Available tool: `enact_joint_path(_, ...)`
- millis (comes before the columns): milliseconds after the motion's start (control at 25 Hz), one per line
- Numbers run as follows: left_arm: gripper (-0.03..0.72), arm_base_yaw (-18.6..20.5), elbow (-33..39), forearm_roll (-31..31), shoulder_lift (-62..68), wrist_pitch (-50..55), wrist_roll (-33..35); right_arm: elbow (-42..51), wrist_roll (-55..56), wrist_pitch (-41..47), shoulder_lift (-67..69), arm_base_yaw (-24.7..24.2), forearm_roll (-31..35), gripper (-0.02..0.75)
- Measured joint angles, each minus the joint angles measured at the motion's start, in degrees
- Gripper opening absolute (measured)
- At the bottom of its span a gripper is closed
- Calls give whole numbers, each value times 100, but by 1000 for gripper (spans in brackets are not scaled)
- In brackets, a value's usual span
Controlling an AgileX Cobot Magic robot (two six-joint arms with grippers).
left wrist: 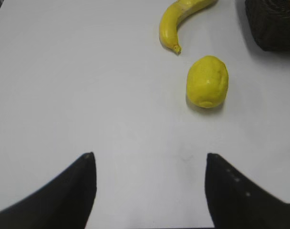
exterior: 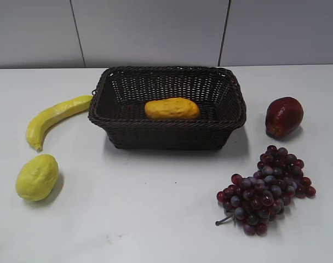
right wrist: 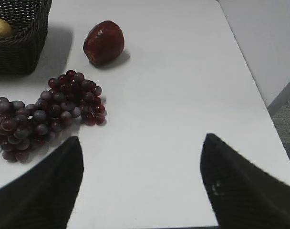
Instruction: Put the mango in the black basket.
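The exterior view slants down frontally at the white worktop (exterior: 155, 219); both wrist views share its dark woven wicker basket (exterior: 166, 129) corners.

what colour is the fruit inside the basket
Orange-yellow; the mango shows best in the exterior view.

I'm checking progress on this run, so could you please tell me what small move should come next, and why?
Probably none beyond keeping both arms parked. The oblong orange-yellow mango already lies inside the dark woven wicker basket. The left gripper and the right gripper are both open, empty, and over bare white table, clear of the fruit.
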Motion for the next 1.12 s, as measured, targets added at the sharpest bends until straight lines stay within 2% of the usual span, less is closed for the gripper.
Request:
enact_joint_path(200, 490, 64, 0, -6, -136, -1, 0, 0, 0, 0, 0, 0, 0, 589)
enact_joint_path(520, 428, 668, 17, -13, -620, 2, 0, 0, 0, 0, 0, 0, 0, 589)
enact_joint_path(1120, 400, 694, 17, -13, -628, 2, 0, 0, 0, 0, 0, 0, 0, 589)
